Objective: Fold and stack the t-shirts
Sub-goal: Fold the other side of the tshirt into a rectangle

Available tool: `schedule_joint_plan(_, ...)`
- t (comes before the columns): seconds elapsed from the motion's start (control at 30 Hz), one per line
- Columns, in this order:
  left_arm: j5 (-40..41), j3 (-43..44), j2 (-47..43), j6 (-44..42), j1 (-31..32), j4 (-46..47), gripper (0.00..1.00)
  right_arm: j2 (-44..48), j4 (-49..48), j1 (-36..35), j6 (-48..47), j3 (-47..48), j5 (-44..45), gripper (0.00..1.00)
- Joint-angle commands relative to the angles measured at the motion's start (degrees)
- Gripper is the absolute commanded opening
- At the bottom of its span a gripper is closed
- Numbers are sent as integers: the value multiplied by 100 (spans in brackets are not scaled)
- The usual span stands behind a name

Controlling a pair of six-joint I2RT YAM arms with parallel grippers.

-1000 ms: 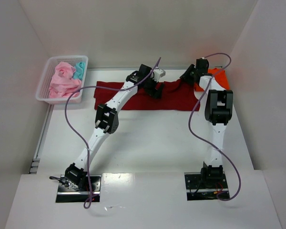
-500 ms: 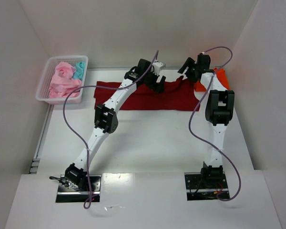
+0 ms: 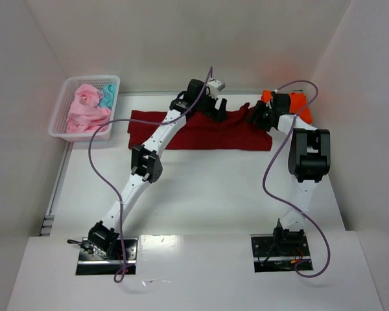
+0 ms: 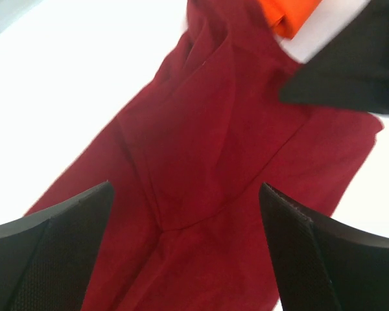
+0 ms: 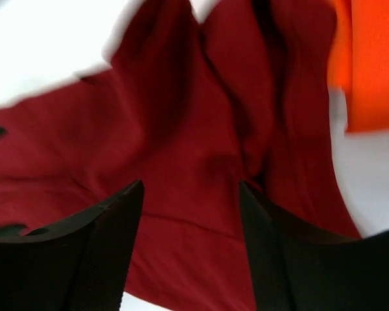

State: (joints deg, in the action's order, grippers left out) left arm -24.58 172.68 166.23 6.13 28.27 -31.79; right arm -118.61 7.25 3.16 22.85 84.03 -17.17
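At the far side of the white table (image 3: 201, 188), my left pincer (image 4: 185, 188) and right pincer (image 5: 190, 184) hang wide and empty over the large dark red cloth t-shirt (image 3: 201, 133), which looks only part-folded. The crumpled pink shirts (image 3: 84, 110) in the white mesh basket (image 3: 84, 134) await folding.

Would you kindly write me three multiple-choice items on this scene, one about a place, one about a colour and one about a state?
1. Where does the white basket stand?
A. between the arm bases
B. at the far left of the table
C. at the far right corner

2. What colour is the spread t-shirt under both arms?
A. dark red
B. teal
C. pale pink

3. How does the left gripper stand?
A. shut on cloth
B. shut on nothing
C. open

Answers:
1. B, as the top view shows it by the far left edge.
2. A, as both wrist views look down on dark red cloth.
3. C, as the left wrist view shows its fingers wide apart with nothing clamped between them.
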Motion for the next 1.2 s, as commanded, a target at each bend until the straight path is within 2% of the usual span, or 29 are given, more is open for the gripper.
schedule_joint_plan(0.0,23,161,146,133,-84,138,100,426,-408,18,-386,-185,12,65)
schedule_joint_plan(0.1,102,161,251,195,-85,191,100,426,-408,18,-439,-238,12,65)
schedule_joint_plan(0.27,233,161,374,467,-85,314,99,426,-303,18,-501,-291,231,57)
schedule_joint_plan(0.37,427,213,436,573,-85,314,96,540,-189,18,-606,-422,293,50)
schedule_joint_plan(0.47,428,266,489,635,-85,375,96,654,-119,18,-606,-563,565,39)
schedule_joint_plan(0.57,358,266,542,766,-85,437,96,655,-39,18,-659,-685,618,35)
schedule_joint_plan(0.73,252,319,647,828,-85,437,96,707,145,18,-659,-686,829,35)
schedule_joint_plan(0.9,181,319,647,881,-85,490,84,760,146,18,-659,-739,777,35)
schedule_joint_plan(1.0,129,319,647,881,-85,490,80,760,146,18,-711,-792,776,35)
schedule_joint_plan(1.03,77,319,647,881,-85,490,74,760,146,18,-712,-792,776,35)
schedule_joint_plan(1.17,23,319,647,933,-85,490,73,760,268,18,-712,-844,908,35)
